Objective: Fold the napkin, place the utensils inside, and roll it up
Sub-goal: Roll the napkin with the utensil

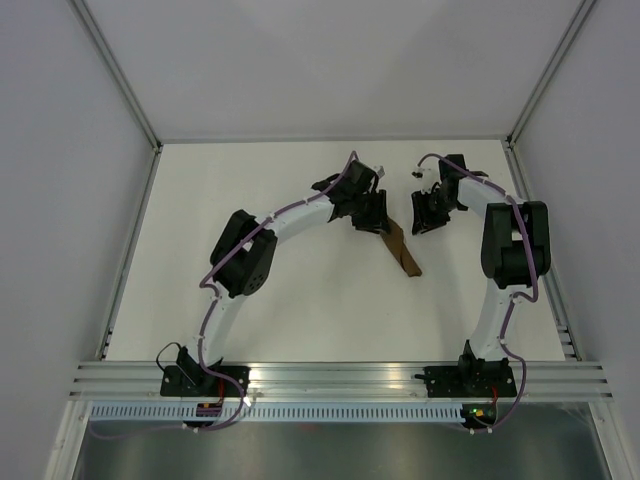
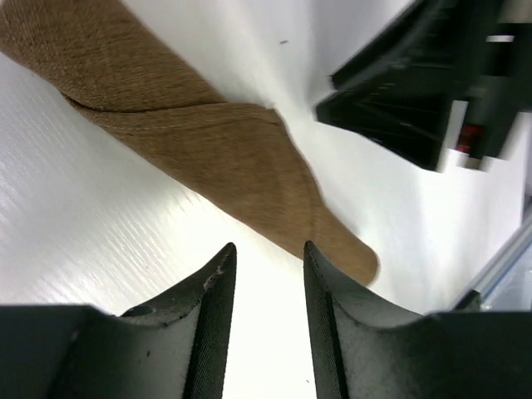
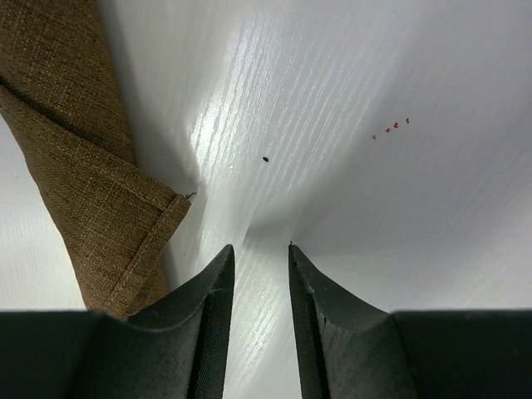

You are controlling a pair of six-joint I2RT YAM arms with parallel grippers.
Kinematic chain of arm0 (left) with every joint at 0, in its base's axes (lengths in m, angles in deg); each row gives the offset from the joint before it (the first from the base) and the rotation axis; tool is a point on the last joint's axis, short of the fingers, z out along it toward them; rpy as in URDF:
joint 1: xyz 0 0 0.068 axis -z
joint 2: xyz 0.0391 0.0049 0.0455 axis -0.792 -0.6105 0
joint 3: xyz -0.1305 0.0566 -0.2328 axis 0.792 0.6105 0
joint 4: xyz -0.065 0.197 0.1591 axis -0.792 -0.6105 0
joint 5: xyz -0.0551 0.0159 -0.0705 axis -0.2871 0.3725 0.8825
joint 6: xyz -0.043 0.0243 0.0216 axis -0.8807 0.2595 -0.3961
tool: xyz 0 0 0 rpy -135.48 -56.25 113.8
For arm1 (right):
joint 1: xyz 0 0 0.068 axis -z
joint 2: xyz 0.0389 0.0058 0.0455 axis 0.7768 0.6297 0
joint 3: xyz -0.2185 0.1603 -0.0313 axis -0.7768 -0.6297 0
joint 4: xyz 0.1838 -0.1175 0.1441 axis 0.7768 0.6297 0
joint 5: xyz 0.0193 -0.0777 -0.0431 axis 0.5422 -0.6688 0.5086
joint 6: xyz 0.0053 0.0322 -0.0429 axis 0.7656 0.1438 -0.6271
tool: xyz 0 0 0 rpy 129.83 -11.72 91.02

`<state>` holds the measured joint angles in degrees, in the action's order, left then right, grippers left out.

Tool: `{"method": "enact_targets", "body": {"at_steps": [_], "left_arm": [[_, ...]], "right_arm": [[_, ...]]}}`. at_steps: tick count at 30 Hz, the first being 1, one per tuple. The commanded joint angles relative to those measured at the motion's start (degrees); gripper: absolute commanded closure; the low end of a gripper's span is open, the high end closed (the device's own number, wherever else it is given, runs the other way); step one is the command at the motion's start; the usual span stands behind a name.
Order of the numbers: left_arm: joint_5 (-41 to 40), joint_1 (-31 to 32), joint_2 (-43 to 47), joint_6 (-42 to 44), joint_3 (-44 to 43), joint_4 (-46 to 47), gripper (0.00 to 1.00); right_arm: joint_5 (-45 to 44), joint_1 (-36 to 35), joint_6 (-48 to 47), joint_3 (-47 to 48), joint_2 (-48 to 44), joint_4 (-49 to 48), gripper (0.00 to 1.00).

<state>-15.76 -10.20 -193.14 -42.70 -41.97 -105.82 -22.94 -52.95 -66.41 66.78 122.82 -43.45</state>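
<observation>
Brown napkin [image 1: 403, 250] lies as one narrow roll on the white counter [image 1: 300, 310], slanting between my two arms near the far middle. Rolling step looks done or nearly so. The wrist views show overlapped layers and a hemmed end lying loose at the tip.

At the roll's far end, my left gripper [image 1: 372, 212] hovers with jaws apart and nothing between them. From its wrist camera the cloth sits just beyond the fingertips; I can't tell whether it touches. Just beside the roll, my right gripper [image 1: 428, 215] is parted by a narrow gap and also empty.

Next move, my guess: tuck that loose end tighter, or back both arms off without snagging fabric.

Count: one napkin, two grippers, zero utensils in view. Presumably they're inside the roll, but I can't confirm.
</observation>
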Motion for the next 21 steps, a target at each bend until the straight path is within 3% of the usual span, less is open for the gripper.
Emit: {"method": "enact_targets", "body": {"at_steps": [1,8,15,21], "left_arm": [[1.68,-0.34,8.56,3.48,1.05,4.14,0.56],[-3.40,-1.83,21.82,5.85,9.12,4.76,0.56],[-10.97,-2.97,43.35,11.03,31.32,5.81,0.52],[-14.31,-3.59,60.93,13.14,45.32,6.69,0.50]], "right_arm": [[0.24,0.57,0.50,2.43,-2.27,1.17,0.61],[6.39,4.34,-0.37,3.41,-9.12,3.37,0.61],[10.27,9.00,-3.36,-1.51,-26.07,5.83,0.58],[8.69,10.77,-5.82,-7.49,-41.81,8.55,0.55]]}}
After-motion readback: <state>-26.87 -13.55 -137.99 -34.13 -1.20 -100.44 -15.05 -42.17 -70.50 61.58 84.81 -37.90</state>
